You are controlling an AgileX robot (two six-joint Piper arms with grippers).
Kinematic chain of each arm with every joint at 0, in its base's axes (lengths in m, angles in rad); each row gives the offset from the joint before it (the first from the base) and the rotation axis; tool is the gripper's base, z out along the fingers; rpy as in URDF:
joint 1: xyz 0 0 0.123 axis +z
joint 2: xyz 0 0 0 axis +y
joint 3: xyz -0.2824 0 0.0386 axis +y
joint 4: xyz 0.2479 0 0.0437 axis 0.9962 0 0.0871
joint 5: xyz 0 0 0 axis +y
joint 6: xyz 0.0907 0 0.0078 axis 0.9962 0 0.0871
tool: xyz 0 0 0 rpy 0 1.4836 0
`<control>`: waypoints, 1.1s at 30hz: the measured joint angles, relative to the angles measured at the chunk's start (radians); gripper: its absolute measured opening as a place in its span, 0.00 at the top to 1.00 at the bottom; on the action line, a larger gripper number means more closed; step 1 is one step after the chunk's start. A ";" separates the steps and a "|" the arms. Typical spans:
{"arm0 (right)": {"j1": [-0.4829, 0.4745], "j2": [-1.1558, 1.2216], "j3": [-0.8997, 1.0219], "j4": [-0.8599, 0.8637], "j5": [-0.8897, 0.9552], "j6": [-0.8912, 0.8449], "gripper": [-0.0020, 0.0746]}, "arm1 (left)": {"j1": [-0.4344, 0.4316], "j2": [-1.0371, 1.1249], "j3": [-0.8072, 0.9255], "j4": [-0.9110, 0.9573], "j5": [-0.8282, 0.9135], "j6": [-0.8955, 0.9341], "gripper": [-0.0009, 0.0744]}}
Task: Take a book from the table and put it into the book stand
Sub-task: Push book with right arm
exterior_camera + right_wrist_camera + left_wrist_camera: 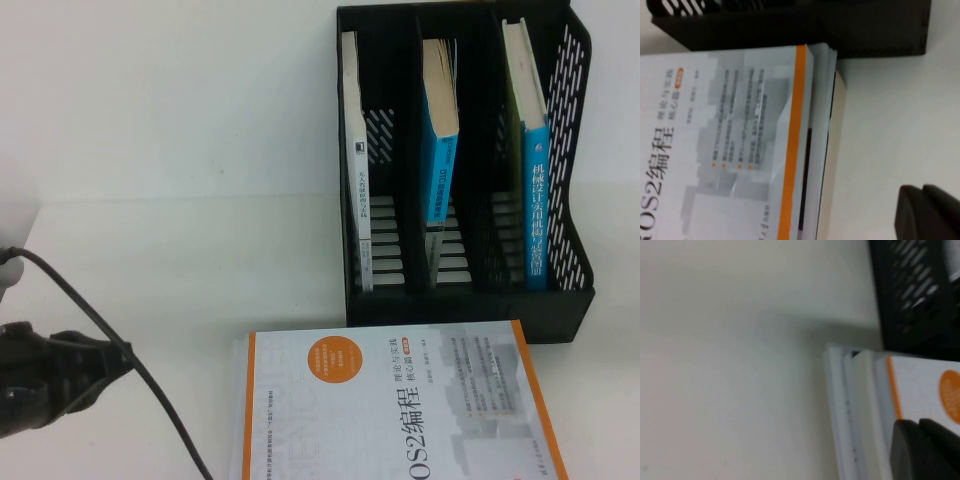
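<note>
A white book with an orange border (400,400) lies flat on top of a small stack at the table's front, just before the black three-slot book stand (465,300). My left gripper (110,358) hangs left of the book, apart from it. In the left wrist view the left gripper (917,424) is shut and empty, near the stack's left edge (860,405). My right gripper (922,189) is out of the high view. It is shut and empty over bare table beside the stack's right edge (820,150).
Each slot of the stand holds an upright book: a white one (356,170) on the left, a blue one (440,130) in the middle, a blue-and-green one (530,160) on the right. A black cable (150,390) runs across the table from the left arm.
</note>
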 joint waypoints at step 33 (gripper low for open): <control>0.327 0.367 -0.007 0.055 -0.217 -0.017 0.97 | 0.000 0.002 0.000 -0.370 -0.189 0.312 0.99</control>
